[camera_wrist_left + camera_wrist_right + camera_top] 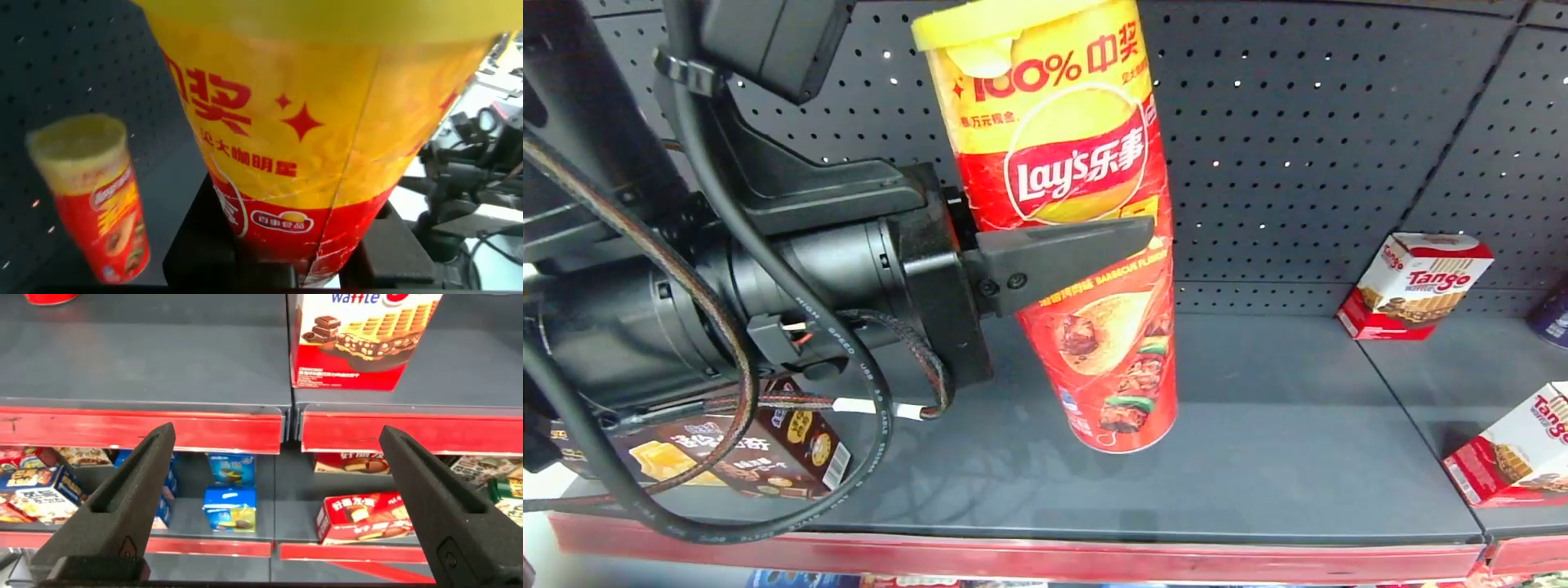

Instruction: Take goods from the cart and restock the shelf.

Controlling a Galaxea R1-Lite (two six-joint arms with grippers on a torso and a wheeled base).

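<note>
Entry: restocking is under way, one item mid-placement. The left gripper point(1131, 245) is closed on the chips can point(1066, 163), clamping it about halfway up its height; one finger crosses the can's front and the other is hidden behind it. The can hangs over the middle of the grey shelf point(1298, 441), in front of the pegboard back wall. Its base is at or just above the shelf surface, and we cannot tell whether it is touching. The can's long axis runs close to vertical, yellow lid up and red base down. The top leans a little to the left, and the printed front faces outward. In the left wrist view the held can point(327, 122) sits close up, with a second can point(90, 196) standing further along by the pegboard. Already on the shelf are a brown box point(768, 457) on the left and two wafer boxes point(1417, 286) point(1515, 449) on the right. The right gripper point(276, 433) is spread wide and empty, facing the shelf's red front edge below a wafer box point(364, 335). We judge that what is left is to seat the can, release it and withdraw; how much stock remains to be fetched we cannot judge.
</note>
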